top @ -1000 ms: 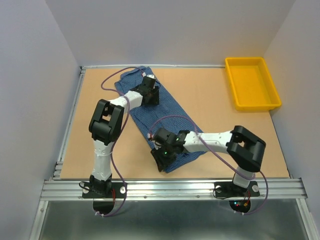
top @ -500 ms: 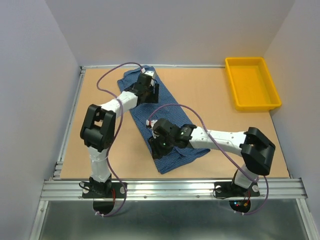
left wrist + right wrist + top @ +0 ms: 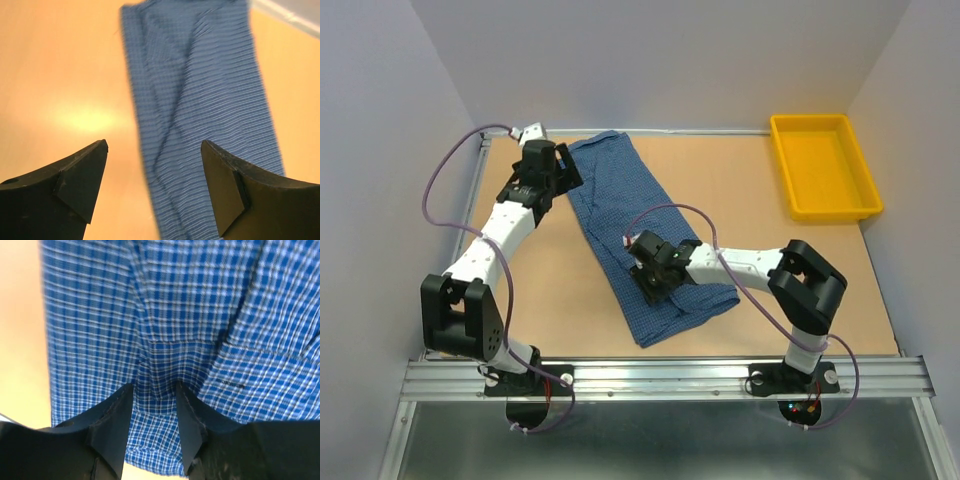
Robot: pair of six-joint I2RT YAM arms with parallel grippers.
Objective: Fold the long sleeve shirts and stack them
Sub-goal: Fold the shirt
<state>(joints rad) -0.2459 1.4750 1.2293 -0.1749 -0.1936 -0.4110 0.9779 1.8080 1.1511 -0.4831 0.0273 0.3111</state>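
in its wrist view we see the left claw (image 3: 154,150) with its two black fingers (image 3: 80,175) spread wide apart and nothing between them. under the gap lies bare table (image 3: 60,75) and the near edge of the shirt (image 3: 200,100), a long blue strip blurred in this view. from above we find that claw (image 3: 563,172) at the far left of the table (image 3: 750,200), just beside the shirt's far end; whether it touches the cloth we cannot tell.

the right claw (image 3: 655,280) sits on the shirt's near half in the top view, but its body hides the fingers there. only its wrist view shows them: the right claw (image 3: 153,387) is a little open over a ridge of the shirt (image 3: 200,315), and the fine dark-and-light check reads sharply. a sliver of table (image 3: 20,315) shows at the left.

the top view alone gives the whole shirt (image 3: 620,200): a narrow band running diagonally from the far left toward the near middle, its near end bunched and doubled. a yellow bin (image 3: 825,165) stands at the far right, well apart.
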